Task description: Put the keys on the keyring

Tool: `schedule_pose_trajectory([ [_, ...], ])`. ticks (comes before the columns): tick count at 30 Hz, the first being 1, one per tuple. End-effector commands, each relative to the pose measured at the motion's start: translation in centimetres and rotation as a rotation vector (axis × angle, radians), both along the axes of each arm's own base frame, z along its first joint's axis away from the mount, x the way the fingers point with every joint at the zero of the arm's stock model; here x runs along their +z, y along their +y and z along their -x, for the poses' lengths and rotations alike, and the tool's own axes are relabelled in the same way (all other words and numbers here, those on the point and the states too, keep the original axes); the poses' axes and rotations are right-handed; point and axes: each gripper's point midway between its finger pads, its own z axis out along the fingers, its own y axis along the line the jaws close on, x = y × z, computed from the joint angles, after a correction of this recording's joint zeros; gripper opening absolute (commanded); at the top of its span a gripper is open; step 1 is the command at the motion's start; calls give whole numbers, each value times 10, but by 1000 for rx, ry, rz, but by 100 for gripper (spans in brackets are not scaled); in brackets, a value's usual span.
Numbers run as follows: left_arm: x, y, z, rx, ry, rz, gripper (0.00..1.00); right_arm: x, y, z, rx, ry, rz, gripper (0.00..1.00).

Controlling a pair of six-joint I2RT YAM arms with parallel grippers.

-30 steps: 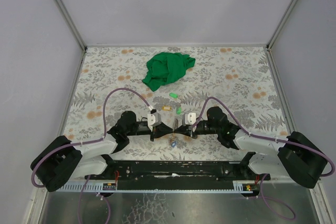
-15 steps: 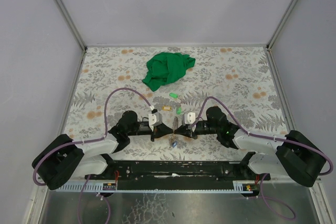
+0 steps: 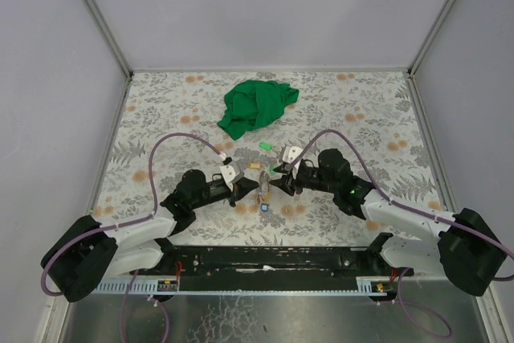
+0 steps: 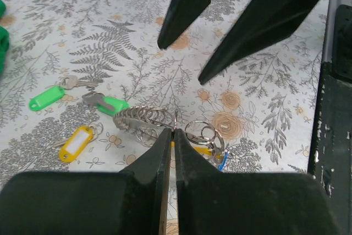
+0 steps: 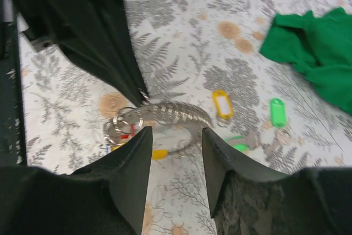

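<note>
Left end effector [image 4: 173, 134] pinched shut on the keyring [image 4: 144, 119]; right end effector [image 5: 176, 136] parted, holding nothing.
The keyring sits at the left end effector's tips, just ahead of the right end effector's spread jaws; it is probably light, stiff, springy and slippery wire, best taken on a bare stretch beside the split; the keys [image 4: 77, 142] lie loose just beyond both end effectors, flat and light, likely easiest pinched across the broad plastic end; patterned table [image 4: 264, 81] beneath, a green cloth [image 5: 319, 42] farther out, plain walls [image 3: 265, 14] around.
</note>
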Motion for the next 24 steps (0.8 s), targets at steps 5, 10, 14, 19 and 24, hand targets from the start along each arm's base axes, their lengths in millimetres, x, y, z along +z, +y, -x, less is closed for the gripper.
schedule_pose_trajectory([
  [5, 12, 7, -11, 75, -30, 28, 0, 10, -20, -59, -283, 124, -44, 52],
  [10, 12, 5, -8, 57, -31, 33, 0, -25, -24, -95, -441, 194, 80, 52],
  [14, 7, 3, -6, 38, -15, 22, 0, -41, -22, -119, -532, 211, 108, 52],
  [19, 3, 0, -7, 31, 2, 13, 0, -60, -15, -141, -584, 222, 136, 51],
  [24, 4, 0, -7, 28, 0, 17, 0, -80, -14, -158, -558, 212, 189, 49],
])
